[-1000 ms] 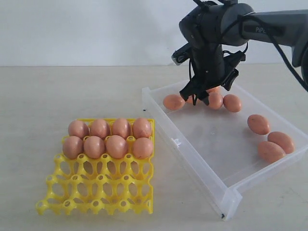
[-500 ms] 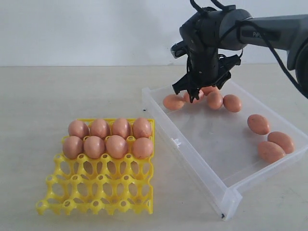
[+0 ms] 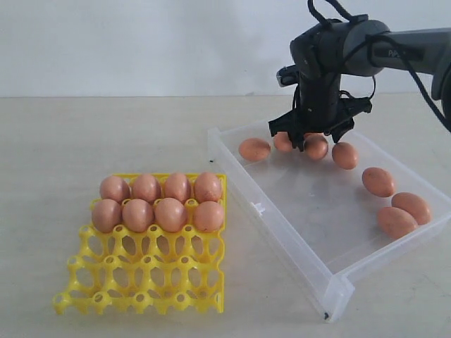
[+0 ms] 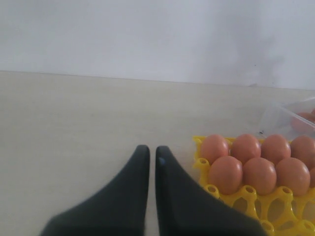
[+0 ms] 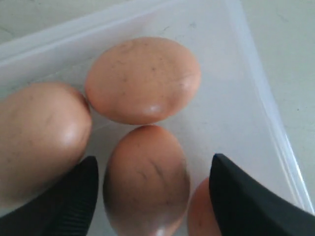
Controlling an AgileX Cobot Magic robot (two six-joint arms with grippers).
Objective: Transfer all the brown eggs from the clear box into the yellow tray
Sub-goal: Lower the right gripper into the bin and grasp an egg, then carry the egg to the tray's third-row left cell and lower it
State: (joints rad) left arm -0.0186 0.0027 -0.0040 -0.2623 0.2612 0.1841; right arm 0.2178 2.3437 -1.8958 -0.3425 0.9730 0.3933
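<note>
Brown egg [image 5: 146, 179] between spread right fingers [image 5: 248, 204]

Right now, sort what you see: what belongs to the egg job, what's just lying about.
Job: brown eggs, clear box, yellow tray, right claw open over one of them.
Lying about: only the table and the left claw, shut, near the tray.

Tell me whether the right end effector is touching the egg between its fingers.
Apart. Right wrist view: the right end effector straddles the egg, gaps showing both sides.
</note>
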